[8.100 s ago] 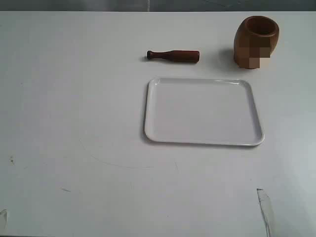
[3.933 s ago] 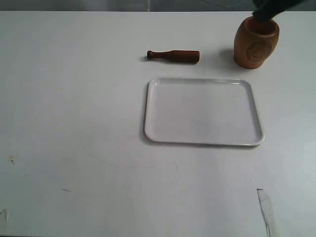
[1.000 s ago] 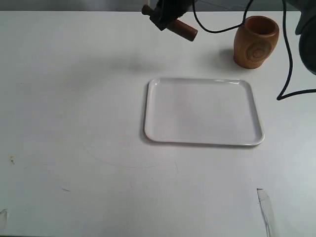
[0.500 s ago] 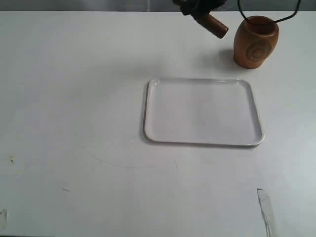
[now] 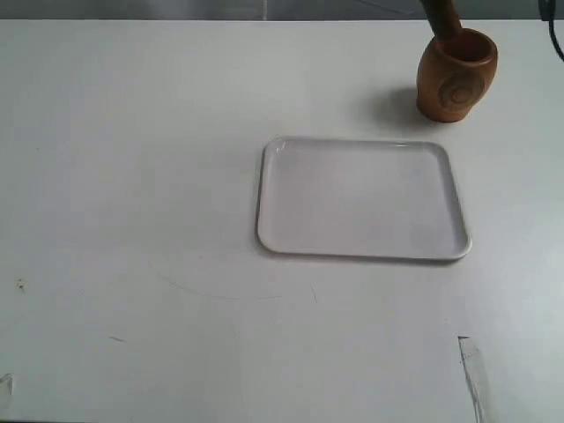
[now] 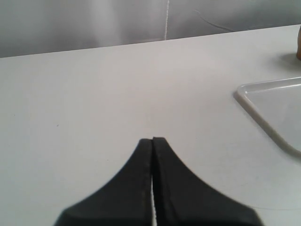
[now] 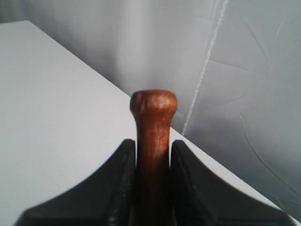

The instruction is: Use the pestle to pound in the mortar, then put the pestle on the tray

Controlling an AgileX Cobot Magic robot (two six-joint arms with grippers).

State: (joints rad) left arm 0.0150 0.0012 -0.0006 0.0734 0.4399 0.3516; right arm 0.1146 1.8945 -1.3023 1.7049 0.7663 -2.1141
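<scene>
Right claw (image 7: 153, 147) is clamped on the pestle (image 7: 153, 117) at its narrow neck, with the small knob poking out past the fingertips. That leaves the thick end pointing away from the claw, free to strike.

In the exterior view that end is still in the air above the mortar (image 5: 456, 75).

Judged step: bringing the pestle to the mortar.

Tray (image 5: 361, 198) lies well apart from the holding claw, with nothing on it.

Left claw (image 6: 152, 141) is pinched together on nothing and sits well away from the tray, out of the way.
</scene>
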